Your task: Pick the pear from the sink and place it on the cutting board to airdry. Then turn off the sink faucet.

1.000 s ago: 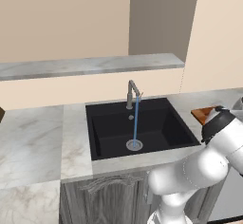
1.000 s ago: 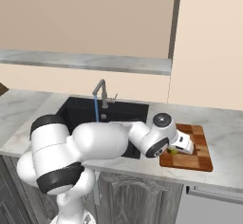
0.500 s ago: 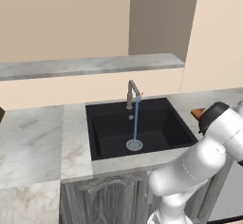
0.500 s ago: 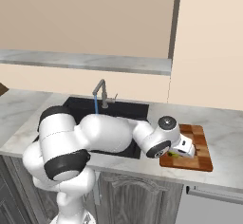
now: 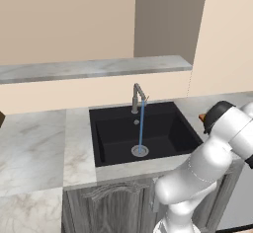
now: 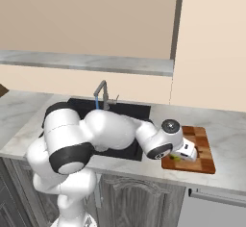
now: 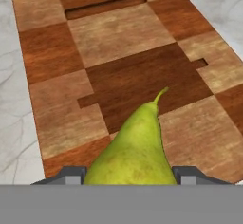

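In the hand view the yellow-green pear (image 7: 137, 147) fills the lower middle, stem pointing away, and my gripper (image 7: 129, 175) is shut on it, a grey fingertip showing on each side. Under it lies the checkered wooden cutting board (image 7: 118, 42); I cannot tell whether the pear touches it. From the right base view, the gripper (image 6: 185, 153) holds the pear (image 6: 177, 158) low over the near left part of the cutting board (image 6: 202, 146). The black sink (image 5: 163, 128) lies left of the board. Its grey faucet (image 5: 137, 97) pours a blue stream onto the drain ring (image 5: 140, 151).
Grey-white marble counter (image 5: 34, 143) frames the sink, and more of it (image 6: 228, 139) lies to the right of the board. A marble ledge (image 5: 94, 68) runs along the back wall. My arm stretches across the sink's right front corner.
The hand with the pear has sunk a little toward the cutting board, and the arm's elbow has shifted. The water keeps running.
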